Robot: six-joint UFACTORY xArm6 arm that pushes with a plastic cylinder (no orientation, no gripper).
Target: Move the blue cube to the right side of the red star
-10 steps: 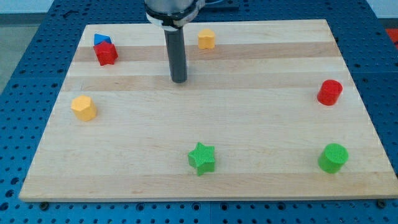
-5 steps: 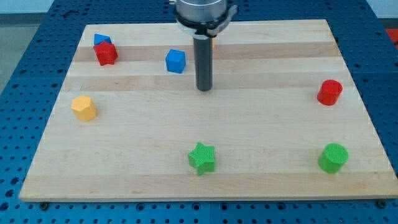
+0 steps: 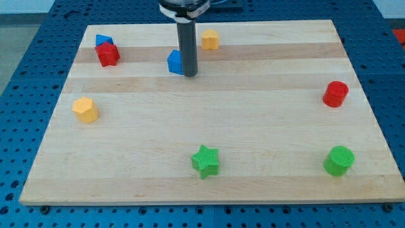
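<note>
The blue cube [image 3: 174, 62] sits on the wooden board [image 3: 209, 126] in its upper middle-left part. My tip [image 3: 189, 74] is right against the cube's right side and the rod hides the cube's right edge. The red star [image 3: 107, 54] lies near the board's top left corner, well to the left of the cube. A second, smaller blue block [image 3: 103, 41] sits just above the red star, touching it.
An orange block [image 3: 210, 39] lies near the top edge, right of the rod. A yellow block [image 3: 85, 109] sits at the left edge. A red cylinder [image 3: 335, 94] and a green cylinder [image 3: 339, 159] are at the right. A green star [image 3: 205, 161] is at the bottom middle.
My tip swung right past the blue cube, uncovering it, then came back left and up to the cube's right side. The cube itself has barely shifted.
</note>
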